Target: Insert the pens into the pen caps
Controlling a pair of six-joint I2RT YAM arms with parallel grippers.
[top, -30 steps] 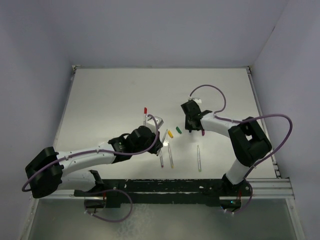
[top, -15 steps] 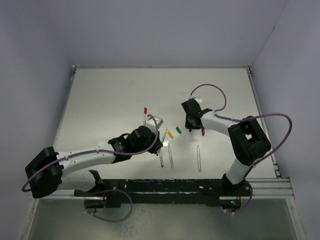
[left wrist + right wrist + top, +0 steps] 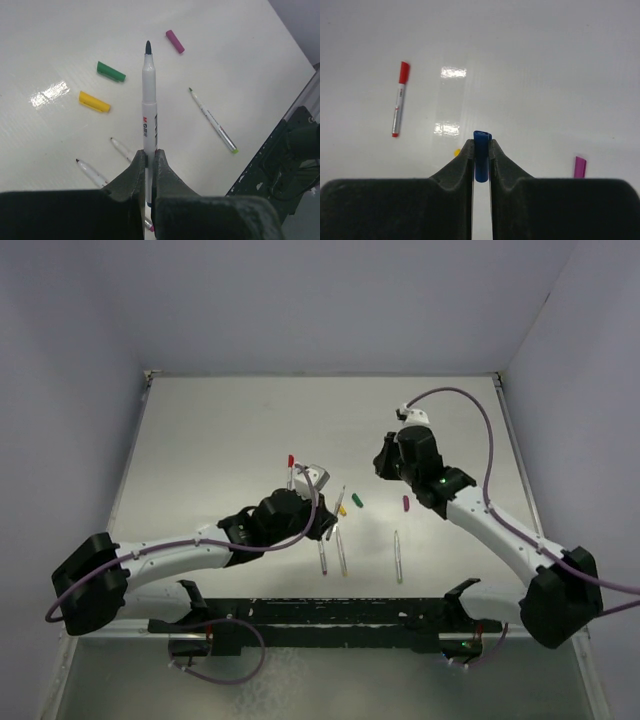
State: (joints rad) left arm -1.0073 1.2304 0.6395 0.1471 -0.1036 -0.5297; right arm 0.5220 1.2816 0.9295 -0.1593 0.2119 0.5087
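Note:
My left gripper [image 3: 326,523] [image 3: 149,157] is shut on a white pen [image 3: 148,100] with a dark tip that points away from it, above the table. My right gripper [image 3: 386,462] [image 3: 481,150] is shut on the blue cap [image 3: 481,155] and holds it above the table. The yellow cap [image 3: 341,510] [image 3: 94,101] and green cap lie between the grippers, and the purple cap lies in front of the right gripper, to its right. Three uncapped pens [image 3: 322,558] [image 3: 342,552] [image 3: 398,557] lie nearer the front. One pen with the red cap on it [image 3: 291,468] [image 3: 400,97] lies behind the left gripper.
The white table [image 3: 220,440] is walled at the back and both sides. A black rail [image 3: 330,625] with the arm bases runs along the near edge. The right arm's purple cable [image 3: 470,405] loops above its wrist.
My right arm has swung out to the right and its gripper has risen and moved back with the blue cap. My left gripper has shifted slightly with its pen.

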